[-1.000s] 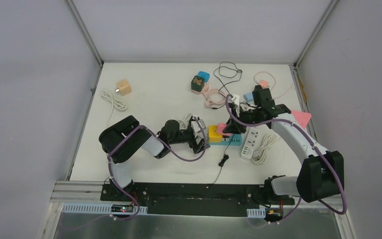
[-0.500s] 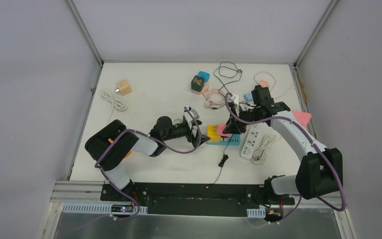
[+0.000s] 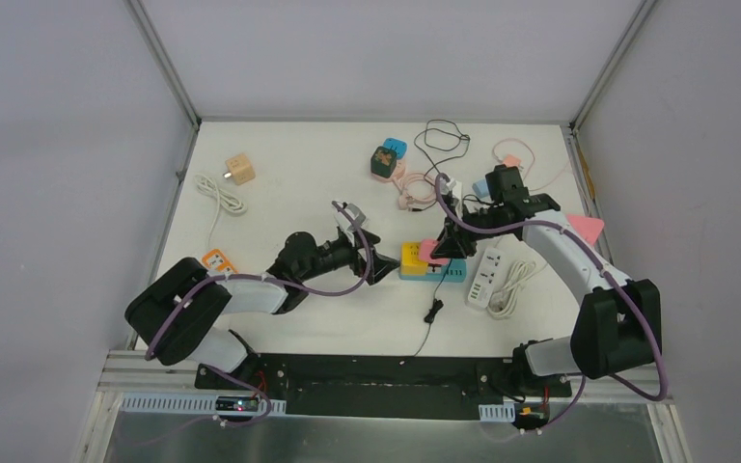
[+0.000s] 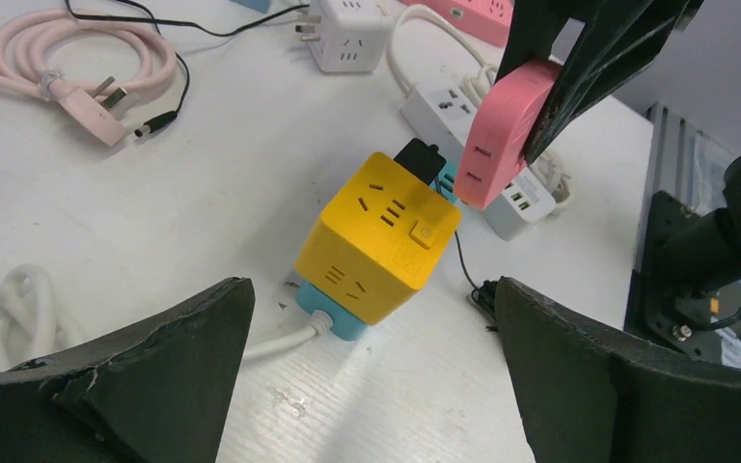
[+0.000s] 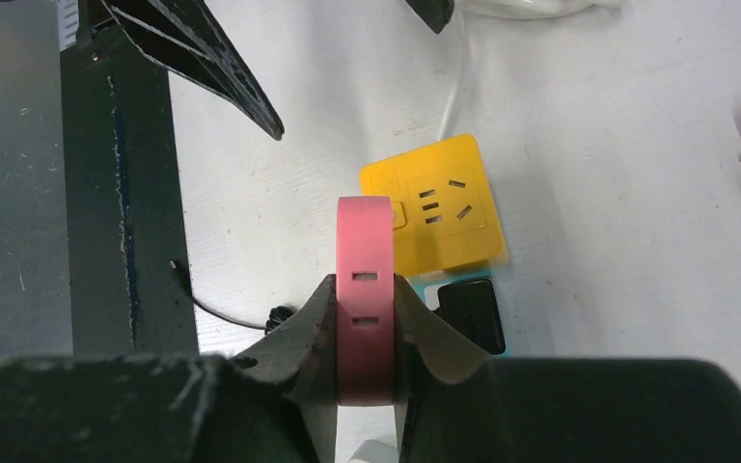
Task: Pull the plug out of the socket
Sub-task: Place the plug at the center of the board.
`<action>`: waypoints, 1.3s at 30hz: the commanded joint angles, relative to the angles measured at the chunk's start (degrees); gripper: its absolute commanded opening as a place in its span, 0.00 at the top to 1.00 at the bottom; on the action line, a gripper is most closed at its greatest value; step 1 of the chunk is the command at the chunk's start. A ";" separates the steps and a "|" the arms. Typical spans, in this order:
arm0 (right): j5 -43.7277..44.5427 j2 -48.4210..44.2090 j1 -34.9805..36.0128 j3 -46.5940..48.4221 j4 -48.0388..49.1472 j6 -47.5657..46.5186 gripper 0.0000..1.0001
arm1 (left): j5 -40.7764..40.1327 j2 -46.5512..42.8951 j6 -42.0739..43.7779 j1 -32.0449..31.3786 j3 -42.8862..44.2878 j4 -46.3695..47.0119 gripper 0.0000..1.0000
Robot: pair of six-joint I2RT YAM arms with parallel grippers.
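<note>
Right gripper (image 5: 365,301) is pinching the pink plug (image 5: 364,241), stiff, light, slippery-looking plastic, across its flat sides just beside the yellow socket cube (image 4: 376,231), while left gripper (image 4: 371,289) is hovering wide open, empty.

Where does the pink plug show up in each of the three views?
Top external: right of centre, the pink plug at the yellow cube's right edge.
Left wrist: upper right, above and right of the cube.
Right wrist: centre, upright in the right claw.
Shared landmark: the yellow cube next to it.
</note>
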 commanded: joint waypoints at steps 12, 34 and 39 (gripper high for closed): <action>-8.77 3.51 0.95 6.36 -8.63 -4.16 1.00 | 8.00 -4.92 -6.35 0.24 0.95 6.99 0.06; -5.27 3.92 5.61 4.56 -6.47 -4.68 1.00 | 9.54 9.07 0.15 -7.69 1.49 21.67 0.23; -3.52 4.18 6.79 4.56 -6.07 -4.61 1.00 | 9.52 9.19 -0.83 -8.13 2.35 21.65 0.37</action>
